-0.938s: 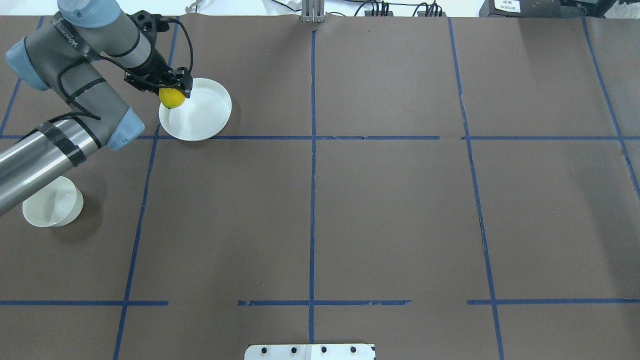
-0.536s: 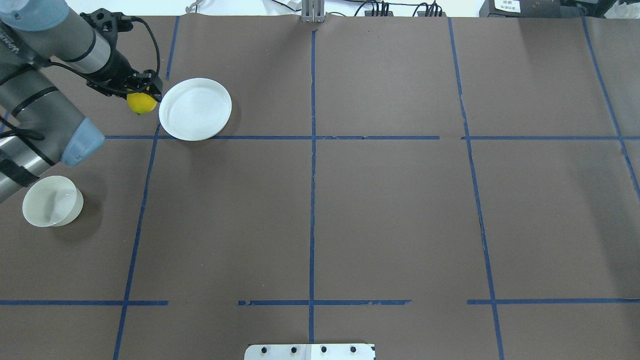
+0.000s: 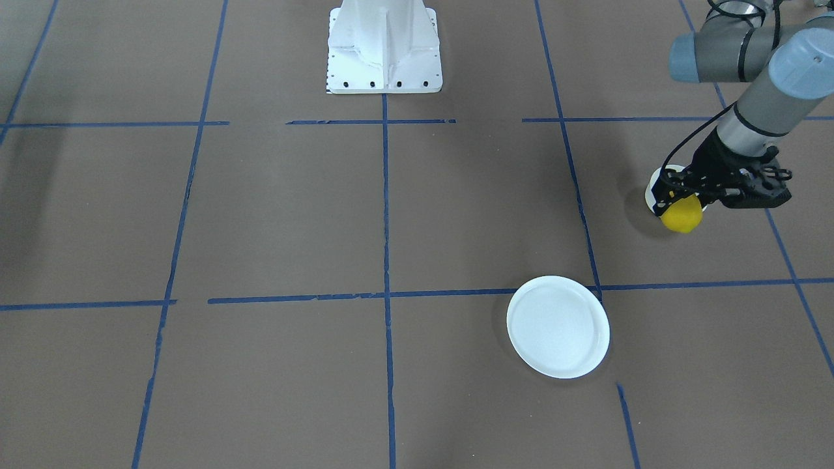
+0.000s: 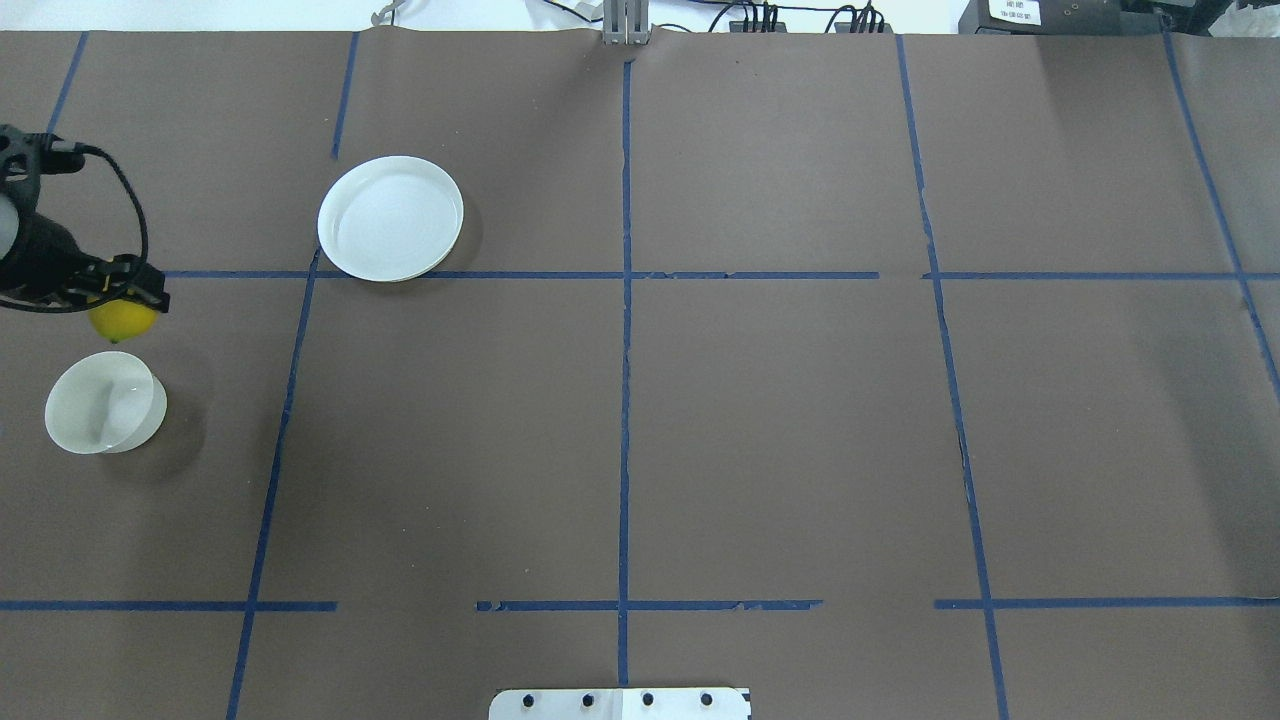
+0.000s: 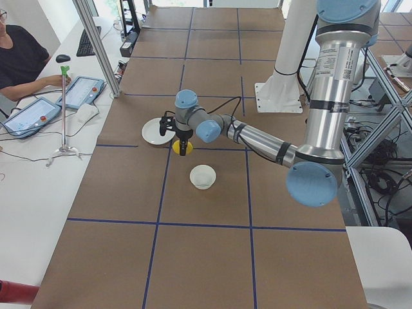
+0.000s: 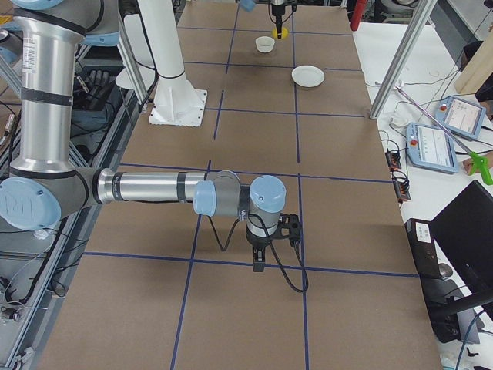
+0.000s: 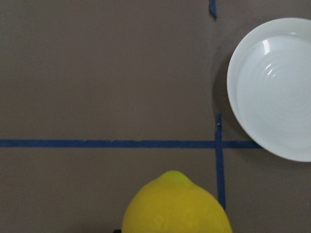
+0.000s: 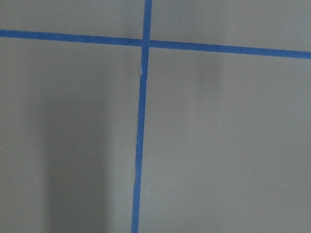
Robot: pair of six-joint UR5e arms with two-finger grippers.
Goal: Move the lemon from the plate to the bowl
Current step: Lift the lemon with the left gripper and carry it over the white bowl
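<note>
My left gripper (image 4: 118,300) is shut on the lemon (image 4: 122,320), a small yellow fruit held above the table. The lemon hangs just past the far side of the small deep white bowl (image 4: 105,402), not over it. In the front view the gripper (image 3: 681,198) and lemon (image 3: 681,215) hide most of the bowl (image 3: 651,189). The flat white plate (image 4: 390,217) lies empty further right. The left wrist view shows the lemon (image 7: 176,206) at the bottom and the plate (image 7: 274,90) at right. My right gripper (image 6: 259,266) points down at bare table; I cannot tell its state.
Brown paper with blue tape lines (image 4: 625,300) covers the table. The white robot base (image 3: 384,45) stands at the robot's edge. Operators' tablets (image 5: 80,92) lie on a side table. The right wrist view shows only a tape crossing (image 8: 145,43).
My left arm has carried the lemon off the plate's edge, leftward and back toward the robot, to a spot beside the bowl. The plate is now empty.
</note>
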